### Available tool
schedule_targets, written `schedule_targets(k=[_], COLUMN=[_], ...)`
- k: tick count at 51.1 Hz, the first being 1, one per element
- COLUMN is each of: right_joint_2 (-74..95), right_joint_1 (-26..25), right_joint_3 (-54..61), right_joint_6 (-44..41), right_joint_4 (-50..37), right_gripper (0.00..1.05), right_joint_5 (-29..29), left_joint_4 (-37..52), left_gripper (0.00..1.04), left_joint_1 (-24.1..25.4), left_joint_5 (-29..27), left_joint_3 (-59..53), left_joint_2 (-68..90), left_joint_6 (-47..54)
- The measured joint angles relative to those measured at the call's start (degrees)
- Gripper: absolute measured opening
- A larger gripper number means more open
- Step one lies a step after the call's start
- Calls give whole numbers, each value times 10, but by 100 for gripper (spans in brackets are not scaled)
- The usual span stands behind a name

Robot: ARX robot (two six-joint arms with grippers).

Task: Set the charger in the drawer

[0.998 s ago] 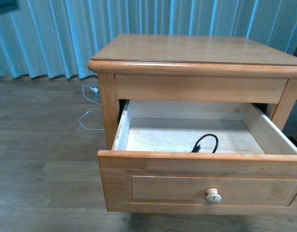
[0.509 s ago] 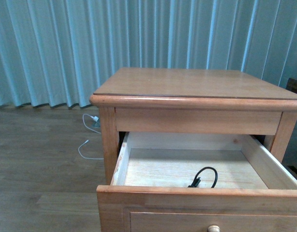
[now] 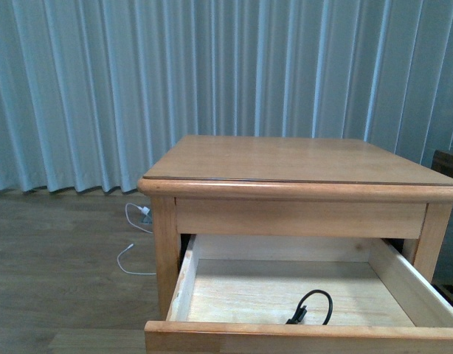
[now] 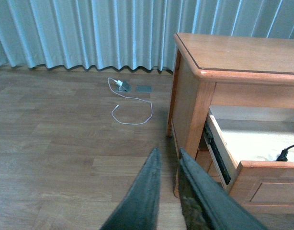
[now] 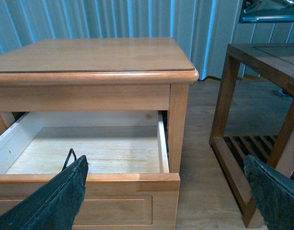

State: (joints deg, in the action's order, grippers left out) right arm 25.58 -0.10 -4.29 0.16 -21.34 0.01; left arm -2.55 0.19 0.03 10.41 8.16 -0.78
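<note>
A: Status on the charger job? Grippers first.

B: Left gripper [image 4: 168, 152] is all but closed, just a sliver of floor showing between the fingers, nothing in it. It hangs over the floor off the nightstand's left front leg, clear of the drawer. Right gripper [image 5: 165, 163] is spread wide and empty, facing the drawer's right end without touching it.

A: Charger?

B: The charger [image 3: 299, 316] is in the drawer [image 3: 184, 280]. Only its black looped cable shows, lying on the drawer floor just behind the front panel, a bit right of centre. The white block is hidden by the front panel in all three views, so I can't tell its pose.

A: So done?

B: My read is that placement looks complete, with both grippers off it. The drawer is pulled well out, and the task line asks for no close. The only open item is the unseen block. I'd guess it sits under the front lip with the cable.

A: Surface, room?

B: The drawer floor is pale bare wood. The nightstand top [image 3: 293, 158] is light wood, smooth, with a slight sheen. The floor [image 4: 56, 139] is grey-brown planks. A thin white cable [image 4: 119, 84] with a small plug lies looped on it left of the nightstand, near the curtain. Not ours. A dark wooden side table [image 5: 262, 57] with a slatted low shelf stands right of the nightstand, apart from it. A pale blue pleated curtain [image 3: 138, 88] runs across the back.
</note>
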Motion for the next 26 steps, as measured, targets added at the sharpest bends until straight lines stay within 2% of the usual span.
schedule_targets(k=[2,26], right_joint_2=[0,0], right_joint_1=[0,0], right_joint_3=[0,0], right_joint_6=[0,0], right_joint_4=[0,0], right_gripper=[97,97], right_joint_5=[0,0], left_joint_4=[2,17], left_gripper=[4,4], left_joint_1=[0,0], left_joint_5=[0,0], left_joint_3=[-7,-64], left_joint_2=[-5,-45], left_joint_6=[0,3])
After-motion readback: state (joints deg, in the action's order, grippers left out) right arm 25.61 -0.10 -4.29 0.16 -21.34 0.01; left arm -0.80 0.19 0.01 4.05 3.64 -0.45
